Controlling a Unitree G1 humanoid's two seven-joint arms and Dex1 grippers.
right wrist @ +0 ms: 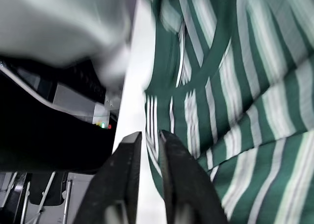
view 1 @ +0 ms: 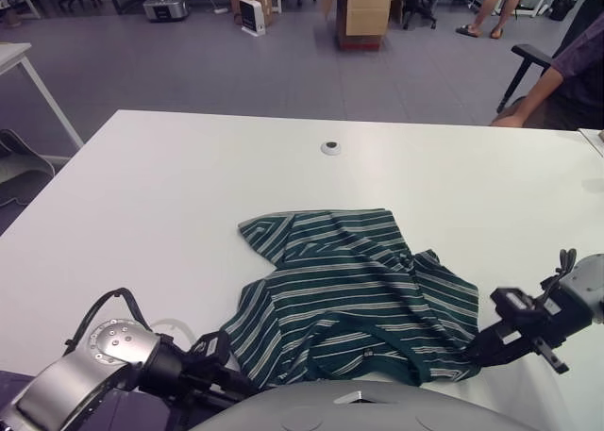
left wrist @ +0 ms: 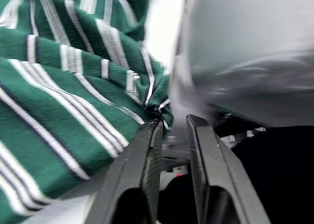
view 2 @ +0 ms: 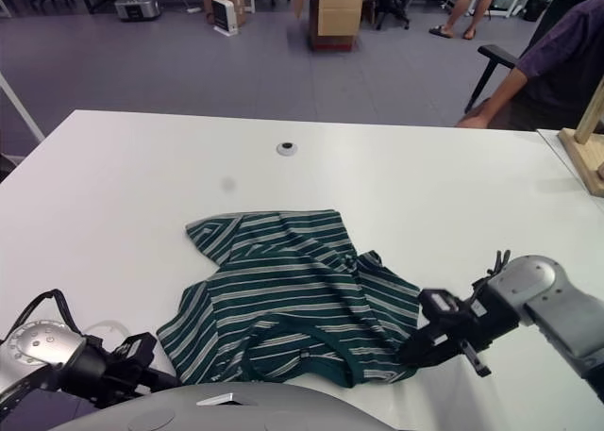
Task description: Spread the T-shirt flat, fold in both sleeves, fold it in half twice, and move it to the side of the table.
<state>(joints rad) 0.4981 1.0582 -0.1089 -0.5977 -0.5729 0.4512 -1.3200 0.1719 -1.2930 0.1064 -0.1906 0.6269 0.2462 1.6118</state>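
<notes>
The dark green T-shirt with white stripes lies crumpled on the white worktop, bunched into soft folds rather than spread flat, and it sits between the two tools and stretches away ahead of them. The left tool is low at the near edge of the worktop, at the shirt's near corner on its own side. Its two dark fingers stand with a narrow gap between them and nothing is clamped in that gap. A folded corner of the striped hem touches the inner tip of one finger, and the rest of the cloth spreads out beyond and to one side of that finger. The right tool is also down at the worktop surface, at the opposite near corner of the shirt, with its tip right against the cloth's edge. Its fingers are likewise only slightly parted. The striped edge of the shirt lies just at their tips, and bare white worktop shows through the gap lower down, so it holds nothing firmly. The neckline of the shirt lies between the two tools, closer to the right tool than to the left. Well beyond both tools, past the far side of the shirt, a small round disc sits on the worktop. A cardboard box stands open on the floor farther off.
</notes>
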